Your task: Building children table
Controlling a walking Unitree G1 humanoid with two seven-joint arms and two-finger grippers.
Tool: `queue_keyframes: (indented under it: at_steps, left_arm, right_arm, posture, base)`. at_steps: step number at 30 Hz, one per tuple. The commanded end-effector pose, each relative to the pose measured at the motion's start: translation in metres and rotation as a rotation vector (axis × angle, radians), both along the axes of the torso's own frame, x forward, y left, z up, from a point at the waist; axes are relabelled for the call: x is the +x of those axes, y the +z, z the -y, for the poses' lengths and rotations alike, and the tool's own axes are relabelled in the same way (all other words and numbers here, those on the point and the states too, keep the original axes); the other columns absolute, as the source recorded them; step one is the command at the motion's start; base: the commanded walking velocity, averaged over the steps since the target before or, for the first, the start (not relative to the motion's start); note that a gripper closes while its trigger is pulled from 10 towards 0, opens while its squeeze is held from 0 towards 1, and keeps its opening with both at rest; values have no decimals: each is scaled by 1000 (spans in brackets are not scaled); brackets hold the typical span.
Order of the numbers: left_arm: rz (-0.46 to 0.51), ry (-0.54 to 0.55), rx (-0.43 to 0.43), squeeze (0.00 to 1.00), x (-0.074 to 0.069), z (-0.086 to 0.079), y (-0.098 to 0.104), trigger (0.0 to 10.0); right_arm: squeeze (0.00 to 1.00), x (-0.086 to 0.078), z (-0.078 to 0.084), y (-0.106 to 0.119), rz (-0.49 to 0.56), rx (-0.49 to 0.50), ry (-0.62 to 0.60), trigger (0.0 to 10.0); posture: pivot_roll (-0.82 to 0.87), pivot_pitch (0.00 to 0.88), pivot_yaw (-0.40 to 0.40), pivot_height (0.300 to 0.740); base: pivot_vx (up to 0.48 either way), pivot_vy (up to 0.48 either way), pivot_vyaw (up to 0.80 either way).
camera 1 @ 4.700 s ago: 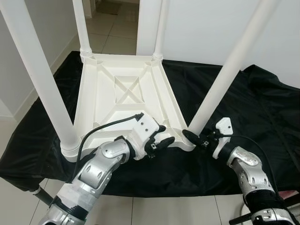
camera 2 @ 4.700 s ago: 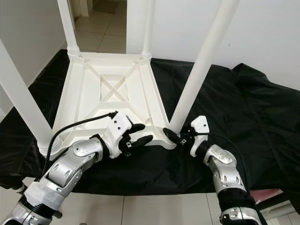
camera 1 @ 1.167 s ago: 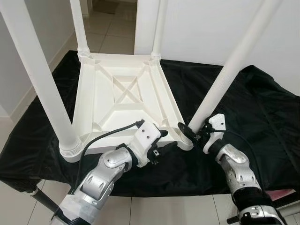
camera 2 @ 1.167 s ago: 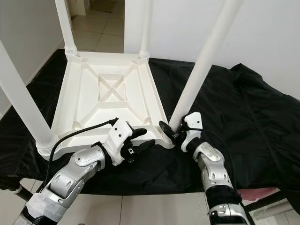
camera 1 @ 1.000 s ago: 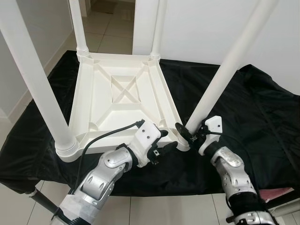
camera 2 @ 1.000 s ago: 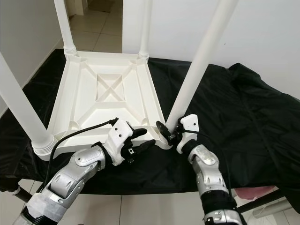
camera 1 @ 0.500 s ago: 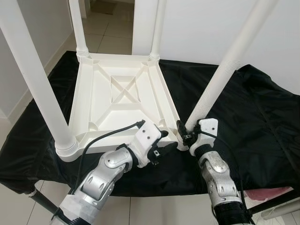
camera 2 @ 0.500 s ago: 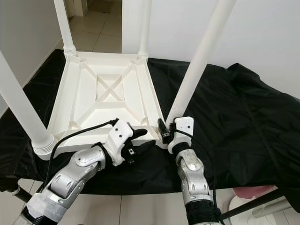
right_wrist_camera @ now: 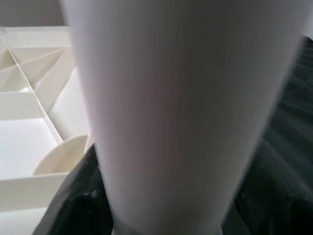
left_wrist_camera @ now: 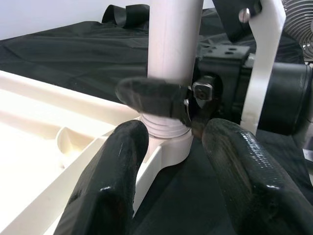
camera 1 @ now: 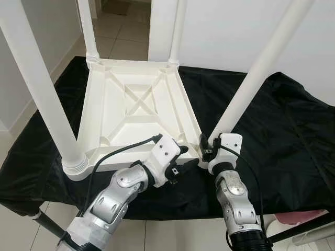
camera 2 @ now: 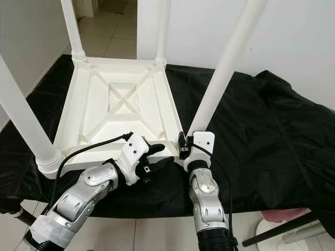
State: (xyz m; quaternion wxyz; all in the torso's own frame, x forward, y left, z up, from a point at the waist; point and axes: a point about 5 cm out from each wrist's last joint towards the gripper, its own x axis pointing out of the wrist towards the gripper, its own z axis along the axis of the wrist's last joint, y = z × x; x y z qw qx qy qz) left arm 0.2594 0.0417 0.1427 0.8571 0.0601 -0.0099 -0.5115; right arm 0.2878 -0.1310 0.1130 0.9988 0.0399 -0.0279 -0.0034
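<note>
A white plastic children's table (camera 1: 138, 112) lies upside down on a black cloth (camera 1: 282, 130) that covers a larger work surface, sitting toward the cloth's left half with its near edge close to the front edge. Its ribbed underside faces up, with a crossed square at the middle. Four white legs stand up from its corners: a far left leg (camera 1: 87, 29), a far right leg (camera 1: 178, 29), a near left leg (camera 1: 42, 89) with a ringed collar at its base, and a near right leg (camera 1: 251, 78) that leans outward to the right.

The right gripper (camera 1: 207, 150) is at the base of the near right leg, its black fingers closed around the leg just above the socket; in the right wrist view the leg (right_wrist_camera: 181, 112) stands directly against the camera with a dark finger on either side. The left gripper (camera 1: 180, 159) sits at the table's near edge, just left of that same corner. Its fingers (left_wrist_camera: 110, 186) are spread apart and hold nothing, pointing at the leg's ringed base (left_wrist_camera: 164, 125), with the other gripper's finger (left_wrist_camera: 151, 95) wrapped across it.

Beyond the cloth are a white wall (camera 1: 230, 31) and a pale tiled floor (camera 1: 118, 26) seen through a doorway.
</note>
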Motion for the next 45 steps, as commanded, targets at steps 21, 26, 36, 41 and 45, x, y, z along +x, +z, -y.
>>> queue_keyframes:
  at_steps: [21,26,36,41,45]
  left_arm:
    - [-3,-46,18,0,0,1,0,10000]
    - [-1,-44,18,0,1,1,0,10000]
    - [0,-46,16,0,1,2,1,10000]
    - [-2,-49,19,0,0,2,0,10000]
    - [-2,-50,20,0,0,2,0,10000]
  right_arm:
    - [0,5,36,6,36,-130,457,10000]
    - [0,9,36,5,19,-143,577,10000]
    - [0,21,38,-2,-32,-202,700,10000]
    - [0,28,45,-3,-47,-218,698,1765]
    - [0,29,49,-4,-57,-219,691,0]
  posture:
    - [-16,0,-105,740]
    - [-13,0,-103,740]
    - [-7,0,-100,740]
    - [-6,0,-99,740]
    - [-5,0,-98,740]
  base:
    - [0,0,0]
    - [0,0,0]
    - [0,0,0]
    - [0,0,0]
    - [0,0,0]
